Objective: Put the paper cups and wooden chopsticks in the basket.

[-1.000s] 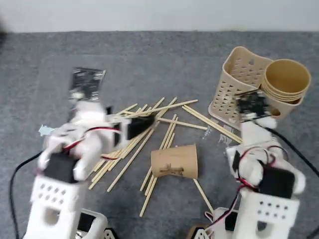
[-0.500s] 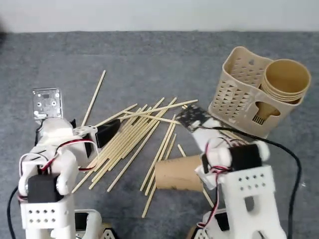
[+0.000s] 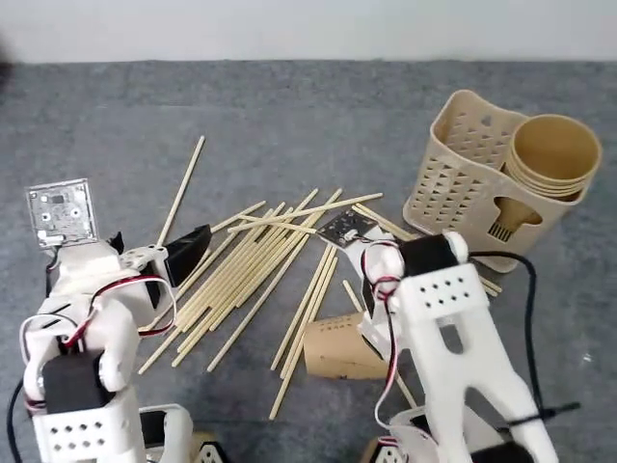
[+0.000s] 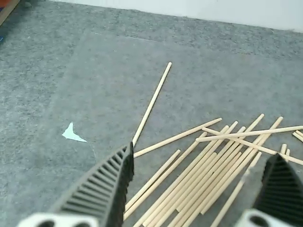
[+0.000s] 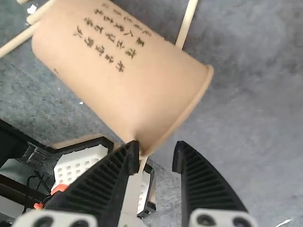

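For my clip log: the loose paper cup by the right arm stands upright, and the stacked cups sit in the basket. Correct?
No: the loose paper cup lies on its side, as the high view shows. It is by the right arm, and the stacked cups do sit in the basket.

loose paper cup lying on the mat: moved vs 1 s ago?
Yes. The paper cup has slid toward the high view's lower edge, farther from the basket, which has stayed put.

White, perforated left arm (image 3: 87, 420) and right arm (image 3: 445, 313) carry black servos (image 3: 69, 381), red-and-black cables (image 3: 145, 281), bare circuit boards (image 3: 63, 212) and ridged black fingers (image 4: 111, 175).
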